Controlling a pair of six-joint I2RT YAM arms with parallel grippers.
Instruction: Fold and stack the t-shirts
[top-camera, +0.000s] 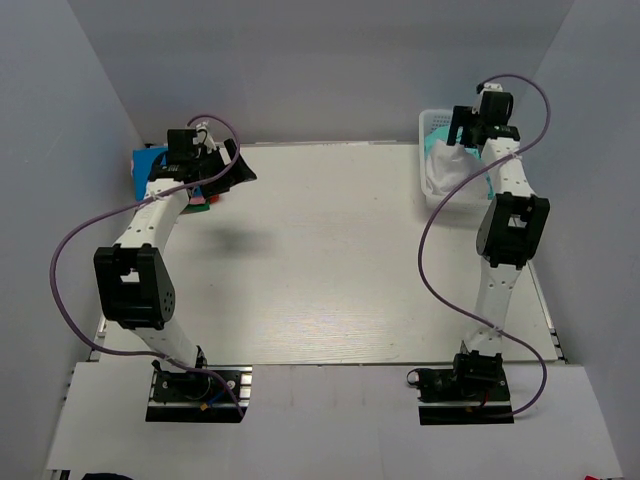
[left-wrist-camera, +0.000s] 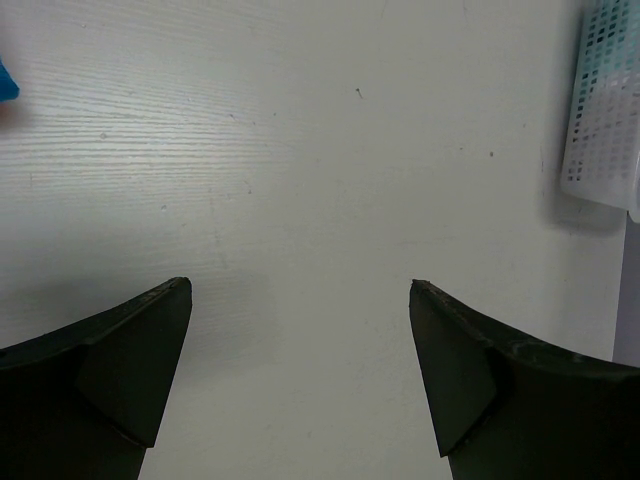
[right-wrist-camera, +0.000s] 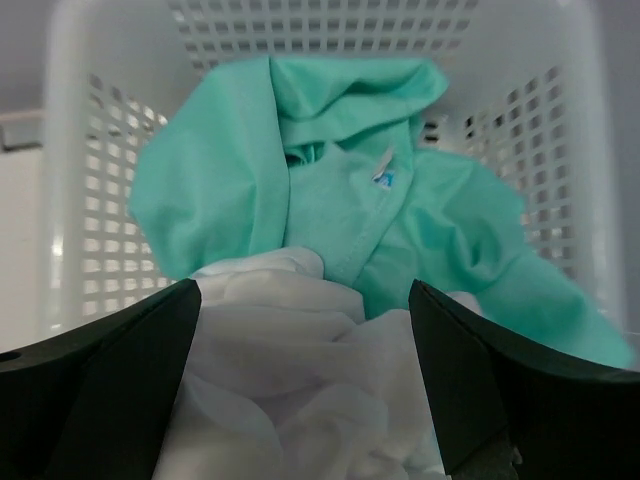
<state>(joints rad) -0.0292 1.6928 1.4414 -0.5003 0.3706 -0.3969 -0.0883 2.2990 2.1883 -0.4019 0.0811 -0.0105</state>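
My right gripper (top-camera: 462, 138) hangs open over the white lattice basket (top-camera: 432, 122) at the far right. In the right wrist view its jaws (right-wrist-camera: 305, 285) stand wide apart, with a crumpled white t-shirt (right-wrist-camera: 300, 350) between and below them and a teal-green t-shirt (right-wrist-camera: 340, 150) behind it. Both shirts lie in the basket (right-wrist-camera: 110, 110). My left gripper (top-camera: 236, 172) is open and empty at the far left, over bare table (left-wrist-camera: 300, 285). Beside it lies a stack of shirts, with bright blue (top-camera: 149, 162) and pink (top-camera: 201, 200) showing. A blue corner (left-wrist-camera: 5, 82) shows in the left wrist view.
The white table (top-camera: 330, 260) is walled in by grey panels at the back and both sides. The basket also shows at the right edge of the left wrist view (left-wrist-camera: 605, 110). Purple cables loop from both arms.
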